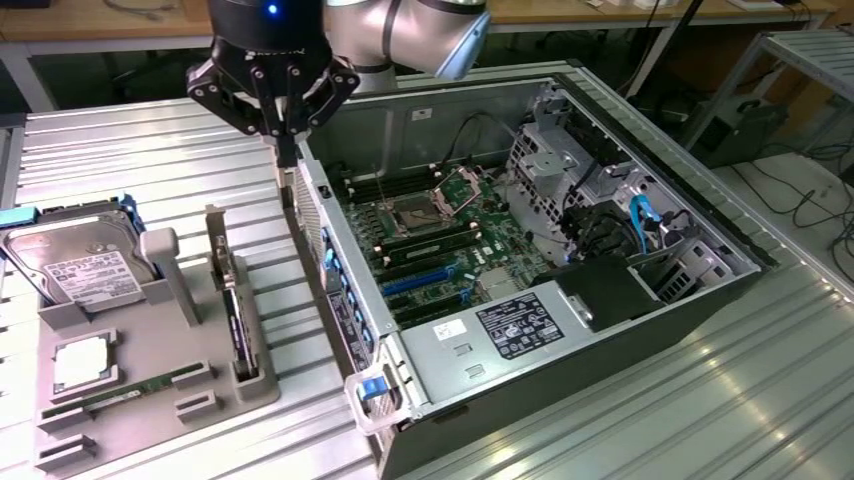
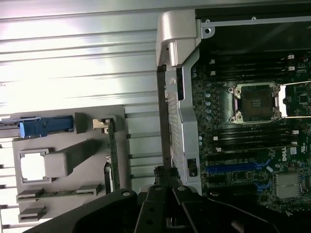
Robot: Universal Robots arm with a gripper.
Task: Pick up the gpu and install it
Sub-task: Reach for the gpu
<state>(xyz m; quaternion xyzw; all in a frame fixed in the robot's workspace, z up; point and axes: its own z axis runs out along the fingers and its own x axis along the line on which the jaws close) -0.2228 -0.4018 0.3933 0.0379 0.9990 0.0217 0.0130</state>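
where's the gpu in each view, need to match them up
exterior view: gpu on edge in the grey holder, exterior view's left of the pc case
wrist view: gpu on edge in that holder, beside the pc case
shared landmark: cpu socket

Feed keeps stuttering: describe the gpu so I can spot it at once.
Start at the open computer case; a grey holder tray sits at the exterior view's left of it. The gpu stands on edge in the tray's slot nearest the case: a thin dark card with a pale metal bracket, unlike the boxy silver hard drive or narrow green memory stick.
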